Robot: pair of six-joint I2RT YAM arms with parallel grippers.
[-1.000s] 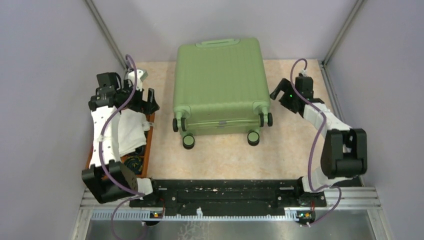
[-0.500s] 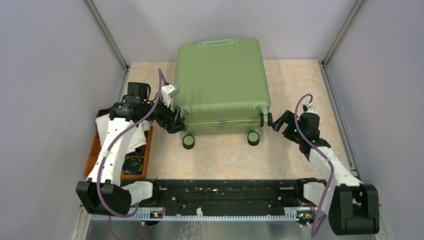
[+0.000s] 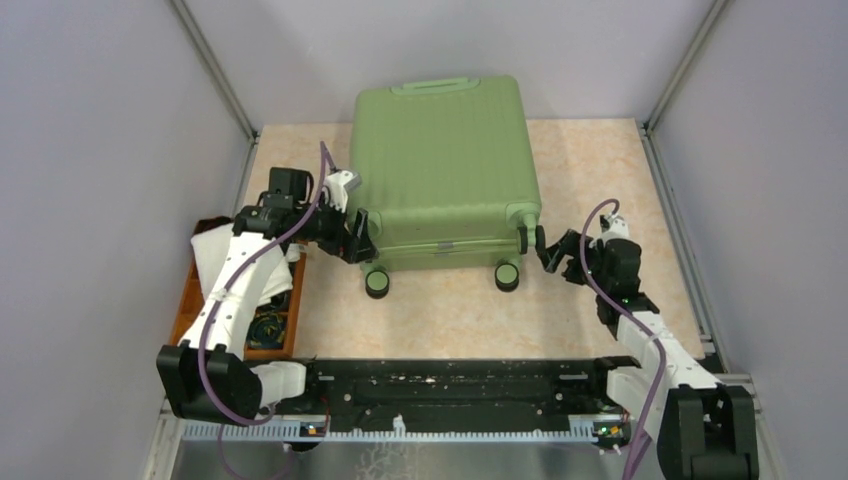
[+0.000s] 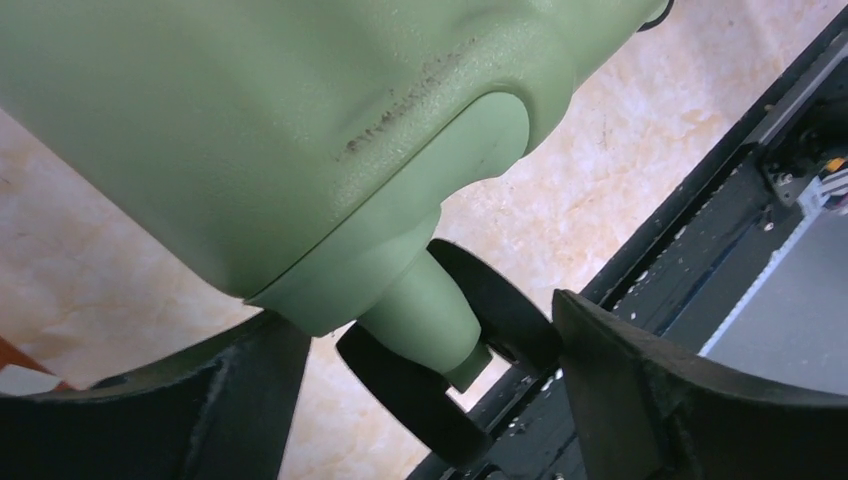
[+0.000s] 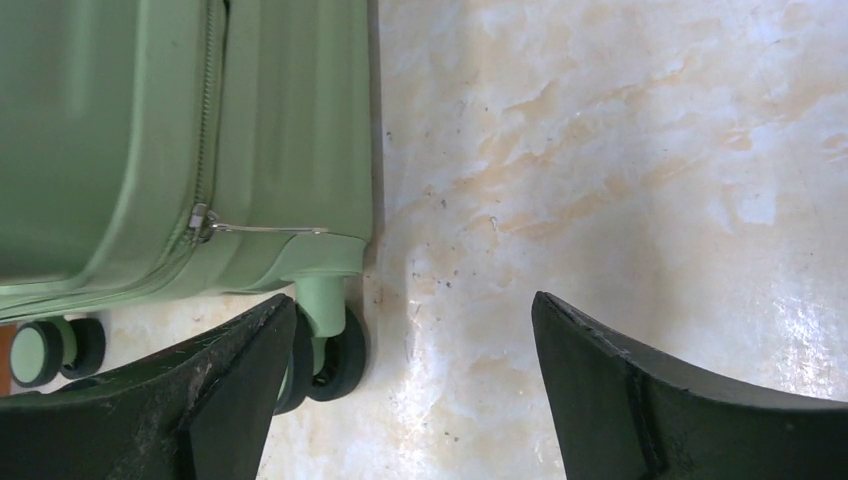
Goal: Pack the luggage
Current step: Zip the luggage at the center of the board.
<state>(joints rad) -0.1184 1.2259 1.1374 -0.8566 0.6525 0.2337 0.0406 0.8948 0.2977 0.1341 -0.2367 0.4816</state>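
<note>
The luggage (image 3: 440, 165) is a light-green ribbed suitcase lying flat and zipped shut in the middle of the table, wheels toward me. My left gripper (image 3: 359, 237) is at its near-left corner. In the left wrist view that gripper (image 4: 430, 395) is open, with the corner's black wheel (image 4: 455, 345) between its fingers and a gap only on the left. My right gripper (image 3: 551, 251) is at the near-right corner. It (image 5: 410, 385) is open over bare table, its left finger beside the corner wheel (image 5: 338, 352). A zipper pull (image 5: 206, 222) shows on the side seam.
An orange-brown tray (image 3: 186, 303) against the left wall holds white cloth (image 3: 232, 262) and a dark item, partly under my left arm. A black rail (image 3: 450, 385) runs along the near edge. Grey walls close in on the left, the right and the back.
Both arms have moved toward the table's near edge, to the suitcase's near corners. The right gripper now sits low beside the right wheel, the left around the left wheel.
</note>
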